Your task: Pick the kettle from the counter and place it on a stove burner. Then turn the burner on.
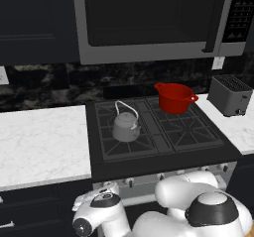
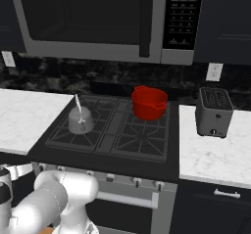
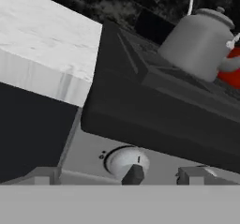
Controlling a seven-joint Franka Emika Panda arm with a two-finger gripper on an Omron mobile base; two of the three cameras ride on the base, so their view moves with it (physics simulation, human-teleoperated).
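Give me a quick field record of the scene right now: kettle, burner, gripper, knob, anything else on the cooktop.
kettle: kettle sits upright on the front-left stove burner, off the counter
gripper: gripper low at the stove front, open fingers apart on either side of the leftmost knob; it does not grip the knob
knob: white knob on the grey front panel below the cooktop edge
flame: none visible under the kettle
other items: red pot on the back-right grate; toaster on the counter right of the stove
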